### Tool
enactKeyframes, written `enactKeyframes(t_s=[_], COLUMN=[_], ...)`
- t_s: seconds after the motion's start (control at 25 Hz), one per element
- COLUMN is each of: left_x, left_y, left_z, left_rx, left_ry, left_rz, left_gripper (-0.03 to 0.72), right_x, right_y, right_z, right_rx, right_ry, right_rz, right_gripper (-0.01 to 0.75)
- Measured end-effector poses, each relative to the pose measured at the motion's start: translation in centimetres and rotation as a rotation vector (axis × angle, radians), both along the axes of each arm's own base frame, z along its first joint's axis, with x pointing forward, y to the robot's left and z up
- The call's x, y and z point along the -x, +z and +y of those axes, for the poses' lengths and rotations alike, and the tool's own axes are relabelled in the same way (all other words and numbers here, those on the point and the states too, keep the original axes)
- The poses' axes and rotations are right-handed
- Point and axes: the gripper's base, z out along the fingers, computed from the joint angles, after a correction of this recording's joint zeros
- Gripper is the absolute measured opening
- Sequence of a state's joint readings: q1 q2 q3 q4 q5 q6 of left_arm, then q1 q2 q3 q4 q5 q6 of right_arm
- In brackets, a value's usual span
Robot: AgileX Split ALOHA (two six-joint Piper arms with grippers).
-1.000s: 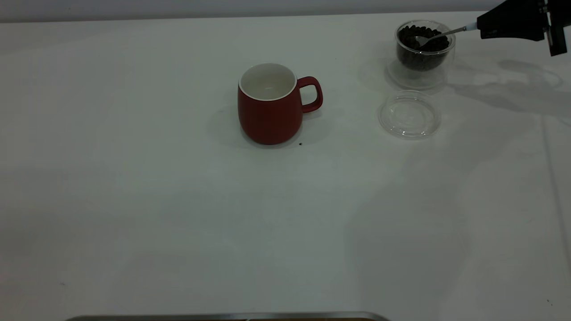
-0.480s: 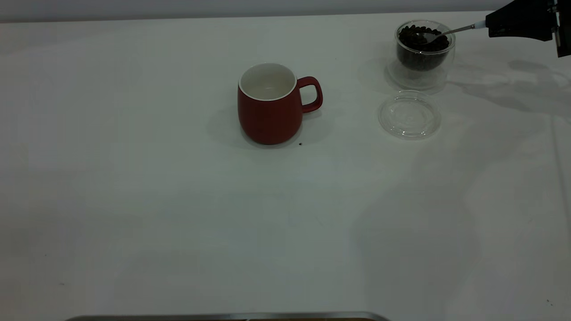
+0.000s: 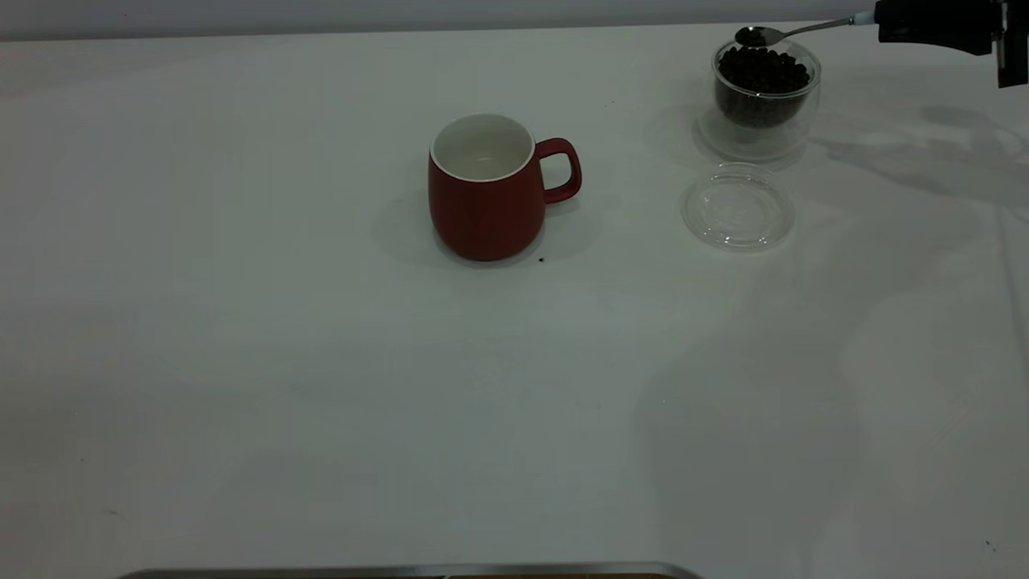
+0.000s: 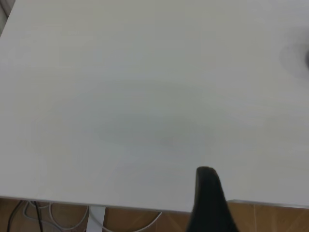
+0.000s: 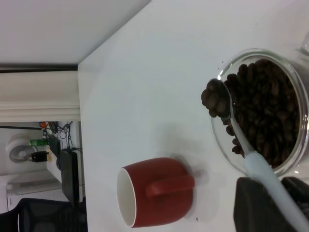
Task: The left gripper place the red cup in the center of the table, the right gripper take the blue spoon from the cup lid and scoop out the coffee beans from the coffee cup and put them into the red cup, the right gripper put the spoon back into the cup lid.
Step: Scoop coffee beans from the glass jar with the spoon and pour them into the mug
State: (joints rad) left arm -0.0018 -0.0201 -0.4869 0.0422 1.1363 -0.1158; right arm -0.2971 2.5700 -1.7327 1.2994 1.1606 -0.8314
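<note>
The blue spoon [image 3: 792, 31], heaped with coffee beans [image 5: 212, 98], hangs over the far rim of the coffee cup [image 3: 765, 95] at the frame's upper right; carrying it level and slowly to the red cup [image 3: 485, 186] at centre should avoid spills. The right gripper [image 3: 884, 20] is clamped on the spoon's handle. The lid [image 3: 738, 207] sits bare below the glass.

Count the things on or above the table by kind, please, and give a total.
Cups: 2, the red cup and the coffee cup
Lids: 1, the cup lid
Spoons: 1, the blue spoon, held above the glass cup
Total: 4
</note>
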Motion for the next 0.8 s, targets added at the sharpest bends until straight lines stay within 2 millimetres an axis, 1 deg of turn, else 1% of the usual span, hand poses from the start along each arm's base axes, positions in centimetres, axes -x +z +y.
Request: enactKeyframes(t_s=[0.12,0.24,0.36,0.6,0.8], left_x=[0.0,0.0,0.0,0.0,0.0], left_y=[0.0,0.0,0.0,0.0,0.0], left_z=[0.0,0.0,0.0,0.0,0.0], left_rx=[0.000,0.000,0.000,0.000,-0.001], left_ry=[0.000,0.000,0.000,0.000,-0.001], left_rz=[0.000,0.000,0.000,0.000,0.000], left_gripper=[0.561,0.561,0.561,0.561,0.561], right_x=[-0.1,-0.2,-0.4,-0.6,-0.4], right_y=[0.0,0.1,0.3,1.5,2.1], right_z=[0.1,1.0,3.0,8.5,11.5], right_rx=[-0.002,-0.004,-0.005,-0.001,0.000], right_ry=[0.001,0.017,0.058,0.174,0.240], right_rz=[-0.008,-0.009,-0.014,-0.040,-0.050], right_gripper=[0.101,0.101,0.101,0.101,0.101])
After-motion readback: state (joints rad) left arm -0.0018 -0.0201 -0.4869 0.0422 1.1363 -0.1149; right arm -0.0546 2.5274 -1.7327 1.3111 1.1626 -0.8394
